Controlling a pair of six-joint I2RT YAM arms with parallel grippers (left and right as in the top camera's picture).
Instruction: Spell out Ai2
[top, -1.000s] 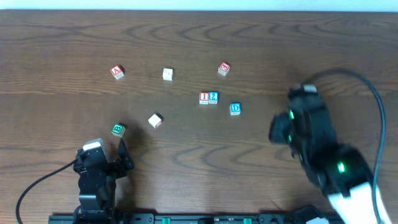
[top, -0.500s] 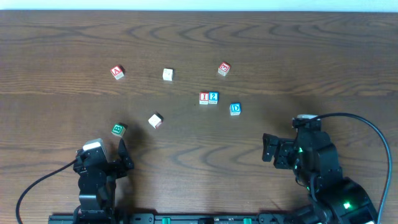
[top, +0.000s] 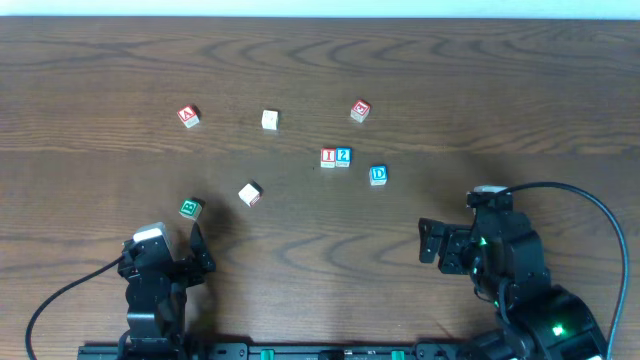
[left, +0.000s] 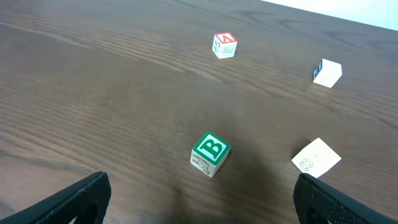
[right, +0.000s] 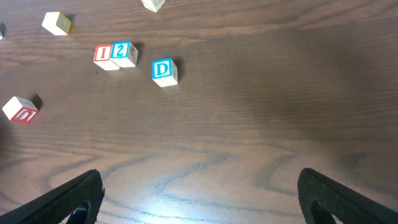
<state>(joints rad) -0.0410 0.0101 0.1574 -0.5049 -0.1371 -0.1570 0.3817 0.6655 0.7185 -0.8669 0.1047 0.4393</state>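
— How far along is it?
— The A block (top: 188, 116) is sitting alone at upper left, not yet placed. At centre, what seems the I block (top: 328, 157) is touching the 2 block (top: 343, 156).
— Grippers?
— The left gripper (left: 199, 200) and right gripper (right: 200, 198) are both gaping wide, carrying nothing.

A robotics lab bench, it seems: a bare wood-grain counter (top: 520, 80) with a pale wall (top: 320, 8) behind. At its near edge a black rail (top: 300, 351) carries the left arm (top: 155, 285) and the right arm (top: 510, 270). A black cable (top: 550, 184) loops over the counter, and small lettered toy blocks (top: 335, 157) lie scattered there.
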